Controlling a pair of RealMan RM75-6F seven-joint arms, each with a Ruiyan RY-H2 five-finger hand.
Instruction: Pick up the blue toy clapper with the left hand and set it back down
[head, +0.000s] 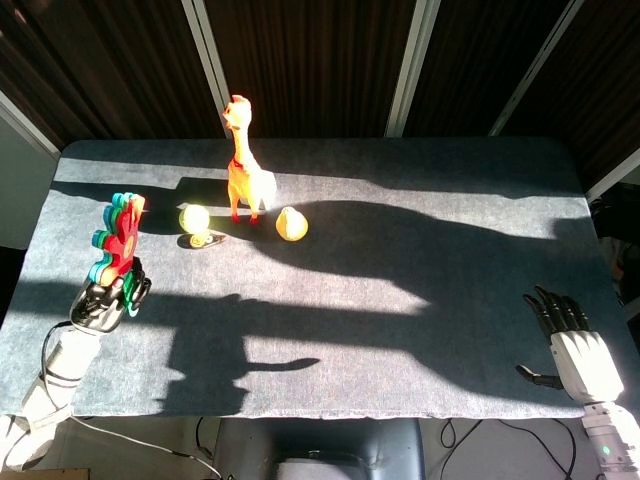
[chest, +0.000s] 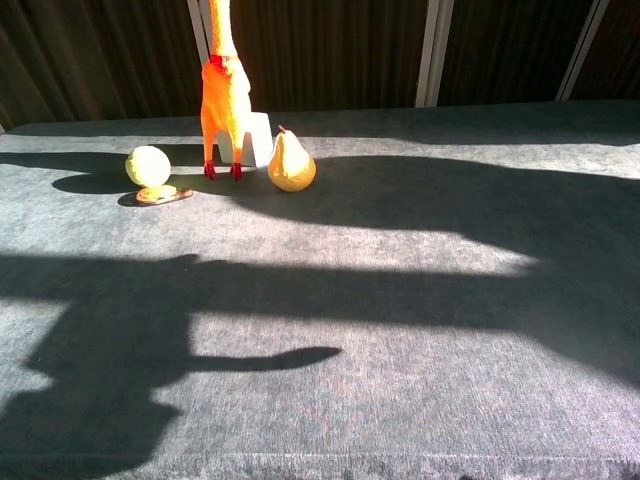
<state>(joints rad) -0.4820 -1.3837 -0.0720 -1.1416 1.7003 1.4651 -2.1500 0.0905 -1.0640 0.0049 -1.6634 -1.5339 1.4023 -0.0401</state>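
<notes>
In the head view my left hand (head: 105, 298) sits above the table's left side and grips the green handle of the toy clapper (head: 117, 240). The clapper stands nearly upright, its blue, red and green hand-shaped leaves pointing up and away from me. My right hand (head: 572, 345) hangs by the table's front right corner, fingers spread and nothing in them. The chest view shows neither hand nor the clapper.
A yellow rubber chicken (head: 243, 165) stands at the back, with a yellow-green ball (head: 193, 217), a small flat disc (head: 203, 239) and a yellow pear (head: 291, 224) around it. The grey cloth table (head: 400, 300) is crossed by long shadows.
</notes>
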